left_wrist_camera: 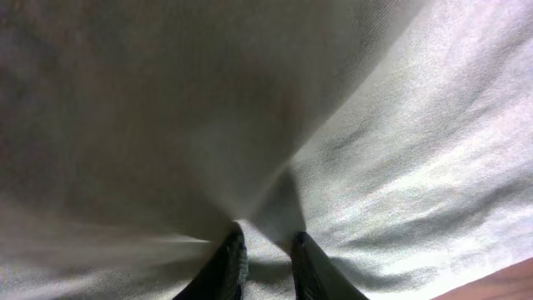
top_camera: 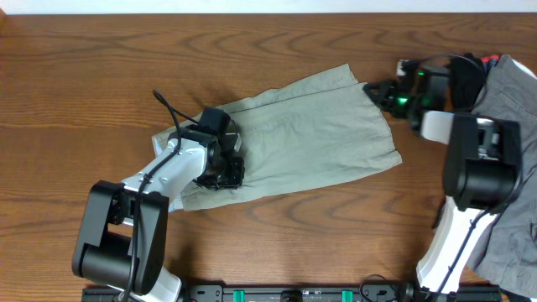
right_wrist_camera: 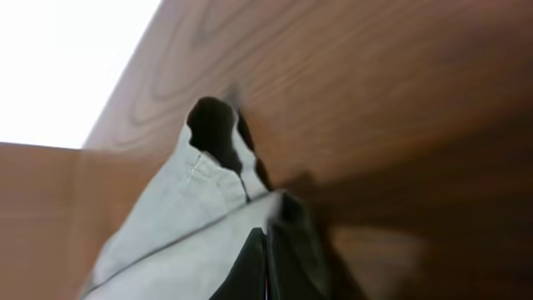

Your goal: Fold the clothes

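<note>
**Item 1: shorts** (top_camera: 310, 134). One pair, pale khaki-green cotton. They are laid flat on the counter (top_camera: 101, 67) near its middle and set at a slant, with the near-left end lower in the overhead view and the far-right end higher. The cloth is spread smoothly over most of its area. The far-right corner is drawn out into a point toward the right arm.

**Item 2: left claw** (top_camera: 220, 172). It is positioned over the left part of the shorts, pressed down onto the fabric. In the left wrist view the two dark fingers (left_wrist_camera: 226, 268) are seen set at a narrow gap. They are still part open over the cloth, with nothing pinched between them, and creases fan outward from that spot. A sliver of wood is seen at the lower right corner of that view.

**Item 3: right claw** (top_camera: 375, 91). It is placed at the far-right corner of the shorts. In the right wrist view the fingers are seen brought fully together and clamped on the hem edge. Just beyond the tips the hem is gathered up off the wood, and a dark opening is left in the folded cloth.

**Item 4: grey garment** (top_camera: 508, 80). It is heaped at the right edge of the counter, behind and beside the right arm, apart from the shorts and not touched by either claw.
</note>
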`<state>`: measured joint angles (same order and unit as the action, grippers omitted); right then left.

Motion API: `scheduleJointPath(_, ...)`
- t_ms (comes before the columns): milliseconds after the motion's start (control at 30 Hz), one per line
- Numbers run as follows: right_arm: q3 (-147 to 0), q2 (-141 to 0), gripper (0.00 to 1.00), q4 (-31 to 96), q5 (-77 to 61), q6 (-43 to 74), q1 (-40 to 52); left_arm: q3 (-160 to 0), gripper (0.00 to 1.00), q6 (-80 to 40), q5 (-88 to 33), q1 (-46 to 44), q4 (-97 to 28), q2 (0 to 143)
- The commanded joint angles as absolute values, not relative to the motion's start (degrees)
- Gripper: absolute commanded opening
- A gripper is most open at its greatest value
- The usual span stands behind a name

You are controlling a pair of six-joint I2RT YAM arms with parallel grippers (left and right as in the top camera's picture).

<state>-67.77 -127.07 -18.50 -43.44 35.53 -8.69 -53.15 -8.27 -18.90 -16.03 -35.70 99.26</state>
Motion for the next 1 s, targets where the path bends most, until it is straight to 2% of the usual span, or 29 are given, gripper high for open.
scheduleJointPath(0, -67.7, -123.5, 0.02, -18.2, -55.3, 35.9, -12.3, -52.5, 0.23, -7.3, -14.3, -16.0, -38.7, 100.7)
scheduleJointPath(200, -67.7, -111.0, 0.02, -12.6, -63.3, 33.6, -15.1, -63.5, 0.24, -7.7, -14.3, -15.9, -49.4, 95.4)
scheduleJointPath(333, -67.7, -101.2, 0.04, -5.1, -62.7, 28.9, -14.2, -69.3, 0.38, -8.3, -14.2, -15.6, -54.0, 89.2)
scheduleJointPath(367, -67.7, -98.7, 0.05, -2.5, -62.0, 27.7, -13.8, -70.0, 0.48, -9.6, -13.7, -15.1, -54.6, 87.4)
scheduleJointPath(433, -67.7, -94.2, 0.09, 3.5, -59.3, 25.3, -12.7, -70.3, 0.6, -13.5, -11.3, -13.5, -55.7, 83.9)
scheduleJointPath(533, -67.7, -88.3, 0.21, 13.9, -52.1, 20.9, -10.4, -70.3, 0.78, -19.7, -5.1, -9.3, -59.1, 79.8)
scheduleJointPath(600, -67.7, -85.1, 0.25, 21.6, -44.2, 17.9, -8.1, -70.2, 0.84, -21.1, -3.8, -4.9, -61.4, 78.1)
scheduleJointPath(667, -67.7, -83.1, 0.38, 28.6, -35.5, 15.7, -5.5, -69.5, 0.92, -21.6, -4.5, -0.4, -62.8, 77.8)
scheduleJointPath(733, -67.7, -82.3, 0.43, 35.0, -27.7, 14.5, -2.7, -67.9, 0.99, -21.3, -6.8, 3.8, -63.0, 78.3)
scheduleJointPath(867, -67.7, -82.8, 0.53, 43.5, -22.4, 12.1, 1.6, -63.9, 0.98, -17.7, -13.6, 12.0, -61.4, 80.9)
scheduleJointPath(967, -67.7, -83.0, 0.55, 45.7, -22.4, 9.7, 3.4, -61.3, 0.98, -14.3, -17.0, 17.6, -59.0, 84.8)
